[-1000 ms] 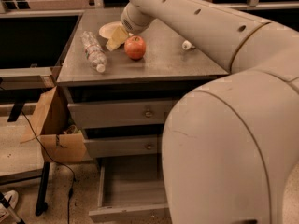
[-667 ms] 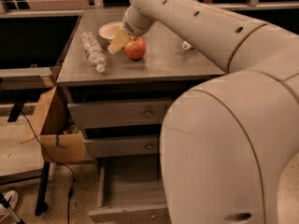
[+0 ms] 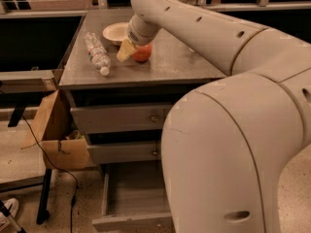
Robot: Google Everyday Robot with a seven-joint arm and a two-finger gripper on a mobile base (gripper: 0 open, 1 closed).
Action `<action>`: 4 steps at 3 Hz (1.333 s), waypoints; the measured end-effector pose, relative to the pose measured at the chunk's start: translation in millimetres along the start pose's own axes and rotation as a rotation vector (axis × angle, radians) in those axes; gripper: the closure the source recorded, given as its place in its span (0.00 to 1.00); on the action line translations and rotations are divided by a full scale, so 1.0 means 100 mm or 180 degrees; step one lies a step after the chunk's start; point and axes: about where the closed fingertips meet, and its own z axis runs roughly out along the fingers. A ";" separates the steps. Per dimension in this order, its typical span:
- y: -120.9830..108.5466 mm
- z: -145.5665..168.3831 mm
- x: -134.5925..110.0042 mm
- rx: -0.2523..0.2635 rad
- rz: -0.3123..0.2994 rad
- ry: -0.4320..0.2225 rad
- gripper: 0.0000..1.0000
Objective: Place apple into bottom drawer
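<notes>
The red-orange apple (image 3: 144, 55) lies on the grey cabinet top (image 3: 170, 64), just in front of the cream bowl. My gripper (image 3: 131, 51) is at the end of the white arm, which reaches in from the right. It is low over the cabinet top, right against the apple's left and upper side, and hides part of it. The bottom drawer (image 3: 127, 221) is pulled out at floor level under the two upper drawers. Its tray holds nothing that I can see, and my arm's bulk covers its right part.
A cream bowl (image 3: 114, 32) stands behind the apple. A clear plastic bottle (image 3: 96, 51) lies on its side at the left of the top. An open cardboard box (image 3: 57, 130) hangs beside the cabinet's left side, with a cable below it. Top drawer (image 3: 121, 118) and middle drawer (image 3: 124, 152) are shut.
My gripper has come down from beside the bowl onto the apple, and now covers part of it. The apple, bowl and bottle have not moved.
</notes>
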 end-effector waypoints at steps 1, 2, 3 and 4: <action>0.00 0.05 0.10 -0.0045 -0.0012 0.0049 0.39; -0.05 0.00 0.16 -0.0061 -0.0005 0.0061 0.70; -0.12 -0.14 0.21 -0.0060 0.0036 -0.0016 0.93; -0.15 -0.56 0.31 -0.0099 0.0096 -0.0287 1.00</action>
